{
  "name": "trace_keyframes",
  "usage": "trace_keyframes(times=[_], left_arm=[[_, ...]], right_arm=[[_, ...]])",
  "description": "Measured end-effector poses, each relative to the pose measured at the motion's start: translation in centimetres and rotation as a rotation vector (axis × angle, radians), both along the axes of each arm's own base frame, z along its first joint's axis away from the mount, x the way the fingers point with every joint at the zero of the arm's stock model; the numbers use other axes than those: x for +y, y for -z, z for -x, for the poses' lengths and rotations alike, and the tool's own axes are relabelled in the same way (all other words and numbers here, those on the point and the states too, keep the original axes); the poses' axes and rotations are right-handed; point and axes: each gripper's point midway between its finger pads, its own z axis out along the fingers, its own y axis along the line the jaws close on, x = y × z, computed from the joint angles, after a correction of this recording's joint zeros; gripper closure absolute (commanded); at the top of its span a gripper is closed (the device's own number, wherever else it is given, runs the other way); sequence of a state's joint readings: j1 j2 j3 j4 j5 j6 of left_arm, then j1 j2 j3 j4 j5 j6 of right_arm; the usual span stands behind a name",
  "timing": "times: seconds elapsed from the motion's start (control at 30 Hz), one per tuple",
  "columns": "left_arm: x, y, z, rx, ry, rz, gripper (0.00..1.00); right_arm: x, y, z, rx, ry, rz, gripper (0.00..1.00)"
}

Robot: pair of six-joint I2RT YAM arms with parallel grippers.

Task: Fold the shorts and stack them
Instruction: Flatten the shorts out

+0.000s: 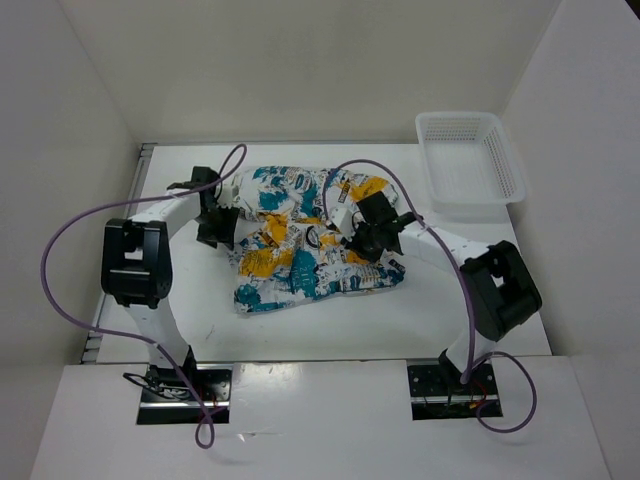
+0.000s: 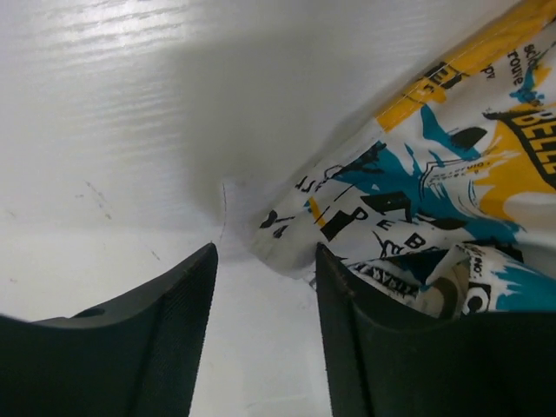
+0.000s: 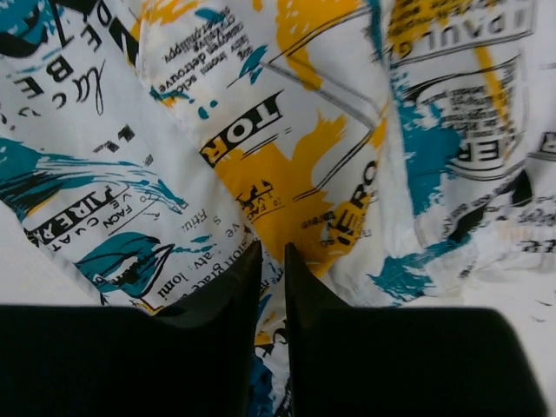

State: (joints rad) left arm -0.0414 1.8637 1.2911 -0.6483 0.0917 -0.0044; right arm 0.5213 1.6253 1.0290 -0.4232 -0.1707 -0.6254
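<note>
The shorts (image 1: 305,245), white cloth with teal, yellow-orange and black print, lie crumpled in a heap at the table's middle; I cannot tell the two pieces apart. My left gripper (image 1: 220,218) is at the heap's left edge. In the left wrist view it (image 2: 265,261) is open with bare table between its fingers, and the shorts' edge (image 2: 417,200) touches the right finger (image 2: 365,347). My right gripper (image 1: 352,238) is on the heap's right part. In the right wrist view it (image 3: 272,254) is shut to a narrow slit over the shorts (image 3: 295,148), still closing.
A white plastic lattice basket (image 1: 468,165) stands at the table's back right corner. White walls enclose the table on the left, back and right. Purple cables loop from both arms above the table.
</note>
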Motion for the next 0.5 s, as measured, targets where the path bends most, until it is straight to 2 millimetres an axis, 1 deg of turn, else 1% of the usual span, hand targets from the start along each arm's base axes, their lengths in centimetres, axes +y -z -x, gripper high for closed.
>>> trace_keyframes(times=[0.03, 0.13, 0.17, 0.2, 0.23, 0.27, 0.3, 0.43, 0.5], left_arm=[[0.0, 0.2, -0.2, -0.003, 0.002, -0.002, 0.52], [-0.6, 1.3, -0.4, 0.007, 0.016, -0.003, 0.62], [-0.8, 1.7, -0.4, 0.015, 0.023, -0.002, 0.69], [-0.9, 1.8, -0.4, 0.017, 0.024, -0.002, 0.72], [-1.2, 1.7, -0.6, 0.01, 0.03, 0.007, 0.76], [-1.2, 1.8, -0.7, 0.009, 0.033, 0.009, 0.79], [-1.4, 1.8, -0.7, 0.009, 0.036, 0.016, 0.86], [-1.1, 1.9, -1.2, 0.019, 0.025, 0.015, 0.88], [-0.6, 1.7, -2.6, 0.008, 0.01, 0.015, 0.88]], right_arm=[[-0.1, 0.5, 0.1, 0.005, 0.003, 0.008, 0.82], [-0.4, 2.1, 1.3, 0.027, -0.024, 0.058, 0.89], [-0.5, 2.7, 1.9, 0.034, -0.04, 0.079, 0.91], [-0.5, 3.3, 2.5, 0.037, -0.062, 0.102, 0.96], [-0.7, 3.8, 3.1, 0.042, -0.086, 0.126, 0.98], [-0.9, 4.3, 3.6, 0.043, -0.108, 0.153, 1.0], [-1.1, 4.4, 3.6, 0.03, -0.124, 0.174, 1.0], [-1.4, 4.4, 3.3, -0.007, -0.17, 0.222, 1.0], [-1.7, 4.4, 3.1, -0.019, -0.178, 0.245, 1.0]])
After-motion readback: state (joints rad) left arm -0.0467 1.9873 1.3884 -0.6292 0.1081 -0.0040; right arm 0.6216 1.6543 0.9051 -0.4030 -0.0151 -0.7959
